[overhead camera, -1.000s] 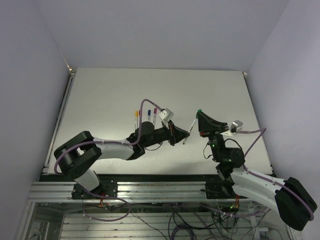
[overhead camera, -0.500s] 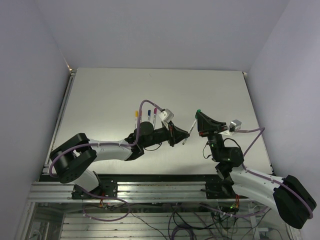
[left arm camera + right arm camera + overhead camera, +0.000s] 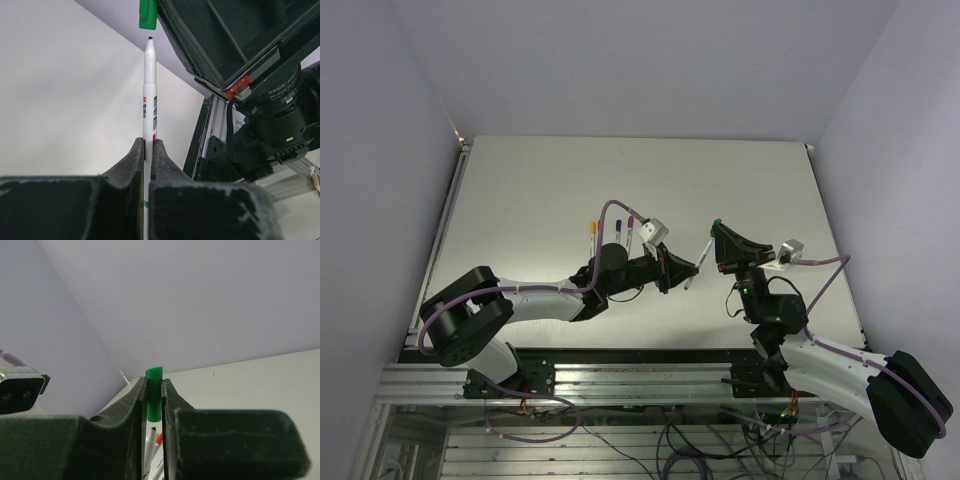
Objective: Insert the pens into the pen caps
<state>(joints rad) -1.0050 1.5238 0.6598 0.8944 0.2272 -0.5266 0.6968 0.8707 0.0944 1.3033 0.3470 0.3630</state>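
now, left fingers [image 3: 131,167] clamp pen [image 3: 149,100], right fingers [image 3: 134,407] clamp green cap [image 3: 154,392], just apart

pen [image 3: 149,95]: white barrel, black tip, red logo print, grey marks, magenta band low down, green band under it. cap [image 3: 154,395]: solid bright green. left gripper [image 3: 148,146] and right gripper [image 3: 154,385]: matte black, pale scuffs at the edges. red tab [image 3: 239,92] on black housing. table [image 3: 740,180]: plain off-white. walls [image 3: 210,300]: pale lavender. cables [image 3: 609,208]: purple. other pens [image 3: 617,232]: white, with yellow, blue and purple ends.
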